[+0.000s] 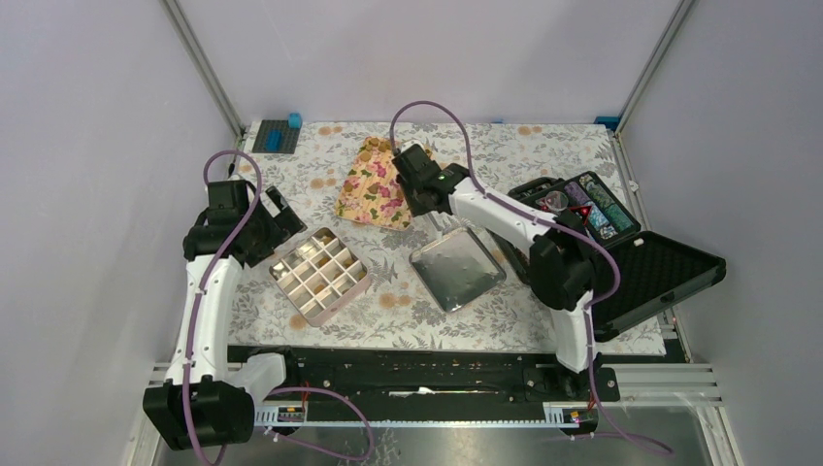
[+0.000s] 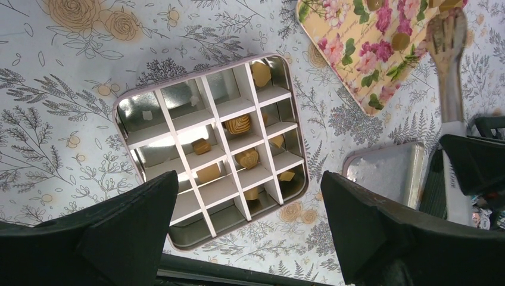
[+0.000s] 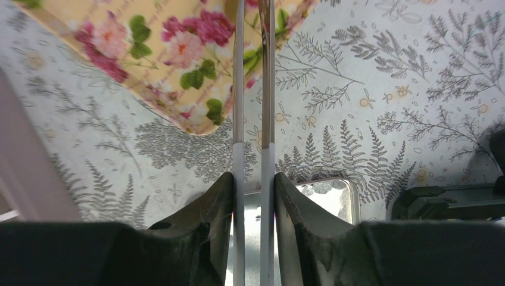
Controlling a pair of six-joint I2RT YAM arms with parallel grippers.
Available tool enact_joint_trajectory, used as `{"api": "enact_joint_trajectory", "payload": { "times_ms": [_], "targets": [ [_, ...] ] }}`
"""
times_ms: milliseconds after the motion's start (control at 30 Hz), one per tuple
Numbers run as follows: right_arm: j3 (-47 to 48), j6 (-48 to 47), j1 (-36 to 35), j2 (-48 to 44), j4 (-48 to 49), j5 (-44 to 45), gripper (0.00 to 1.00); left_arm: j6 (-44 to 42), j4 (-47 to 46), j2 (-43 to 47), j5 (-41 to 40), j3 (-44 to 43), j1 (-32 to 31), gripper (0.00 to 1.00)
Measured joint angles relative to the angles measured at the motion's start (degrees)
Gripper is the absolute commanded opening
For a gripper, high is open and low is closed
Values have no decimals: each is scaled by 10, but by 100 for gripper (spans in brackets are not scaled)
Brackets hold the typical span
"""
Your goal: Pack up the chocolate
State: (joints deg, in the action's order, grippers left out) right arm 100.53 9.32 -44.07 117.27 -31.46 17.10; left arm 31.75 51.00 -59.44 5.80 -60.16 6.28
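Several golden-brown chocolate lumps lie in cells of the divided tin. More chocolate rests on the pink-flowered tray. My left gripper hangs wide open above the tin's back-left edge, holding nothing. My right gripper is shut on the white handles of wooden-tipped tongs. The tongs reach over the tray's near corner. Their tips run out of the right wrist view.
The tin's silver lid lies upside down right of the tin. A black case of striped chips stands open at the right, its foam lid folded out. A blue block sits at the back left.
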Motion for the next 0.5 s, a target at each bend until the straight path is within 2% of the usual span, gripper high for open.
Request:
{"api": "enact_joint_trajectory", "payload": {
  "times_ms": [333, 500],
  "targets": [
    [-26, 1, -19, -115, -5, -31, 28, -2, 9, 5, -4, -2, 0, 99],
    [-45, 1, -27, -130, -12, -31, 35, -2, 10, 5, -4, -2, 0, 99]
  ]
}}
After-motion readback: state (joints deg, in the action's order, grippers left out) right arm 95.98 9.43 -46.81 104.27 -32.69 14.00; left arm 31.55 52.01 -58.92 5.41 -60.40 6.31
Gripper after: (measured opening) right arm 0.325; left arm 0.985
